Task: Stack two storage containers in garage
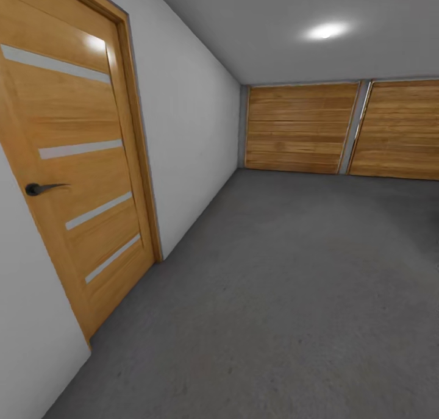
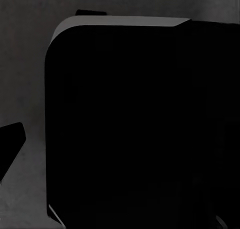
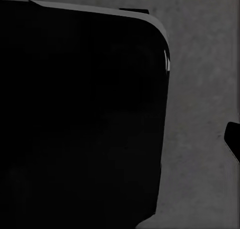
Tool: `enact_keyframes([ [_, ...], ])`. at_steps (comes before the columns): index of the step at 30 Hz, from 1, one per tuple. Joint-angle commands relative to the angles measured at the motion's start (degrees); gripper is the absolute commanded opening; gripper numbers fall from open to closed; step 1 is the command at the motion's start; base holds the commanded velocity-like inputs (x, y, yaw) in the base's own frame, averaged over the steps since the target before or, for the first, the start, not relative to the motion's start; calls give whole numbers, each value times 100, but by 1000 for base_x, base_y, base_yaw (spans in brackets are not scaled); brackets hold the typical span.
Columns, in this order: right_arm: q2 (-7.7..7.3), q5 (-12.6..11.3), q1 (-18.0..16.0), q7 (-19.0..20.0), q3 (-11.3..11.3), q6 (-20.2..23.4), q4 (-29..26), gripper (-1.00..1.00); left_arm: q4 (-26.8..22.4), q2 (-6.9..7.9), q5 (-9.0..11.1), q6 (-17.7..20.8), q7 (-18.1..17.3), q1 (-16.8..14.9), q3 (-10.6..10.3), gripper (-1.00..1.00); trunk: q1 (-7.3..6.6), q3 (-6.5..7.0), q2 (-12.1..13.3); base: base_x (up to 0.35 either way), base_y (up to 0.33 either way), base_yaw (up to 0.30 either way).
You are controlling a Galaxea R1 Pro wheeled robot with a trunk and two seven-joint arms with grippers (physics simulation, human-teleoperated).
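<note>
Looking into the garage here, with a big stretch of rough, mottled grey concrete floor point(image 1: 292, 297) running from the near edge all the way back. Plain white wall point(image 1: 189, 144) down the left side, grey-white ceiling overhead with one soft round light point(image 1: 326, 31) glowing on it. At the far end, wood-slat garage door point(image 1: 300, 127) in horizontal planks, split into two panels by a pale upright strip, the right panel cut off by the picture's edge. Close on the left, a light wooden door point(image 1: 73, 163) set in that white wall, shut, with four narrow frosted strips slanting across it and a small dark lever handle point(image 1: 41, 189) near its left edge. Over in the left wrist view, mostly a large black rounded block point(image 2: 130, 129), some part of the robot's own body probably, with a thin lit grey rim along one side, dim concrete around it and a small dark wedge poking in at the edge. Same deal in the right wrist view: big black rounded shape point(image 3: 80, 119), grey concrete beside it, tiny dark tip at the border. Can't tell whether either set of jaws is open or closed, way too dark and cropped. No idea from these shots where the two red-orange containers are.
</note>
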Motion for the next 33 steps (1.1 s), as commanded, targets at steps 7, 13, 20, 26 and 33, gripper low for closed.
enact_keyframes([
  [7,-5,32,-1,0,12,-11,1,100,12,-6,33,5,-1,-2,5,100,3,-5,-2,304,0,-2],
  [13,3,39,-1,0,-2,-23,1,100,14,-2,33,7,9,0,5,100,3,-5,-2,320,0,0],
  [20,18,31,-1,0,-13,-25,1,100,14,-1,33,5,16,-3,5,100,3,-5,-2,321,0,0],
  [26,21,37,-1,-3,-16,-22,1,100,15,-1,35,8,17,-2,4,100,3,-5,-2,321,0,0],
  [33,39,26,-1,0,-22,-17,1,100,15,-1,34,8,17,-3,4,100,3,-5,-2,321,0,0],
])
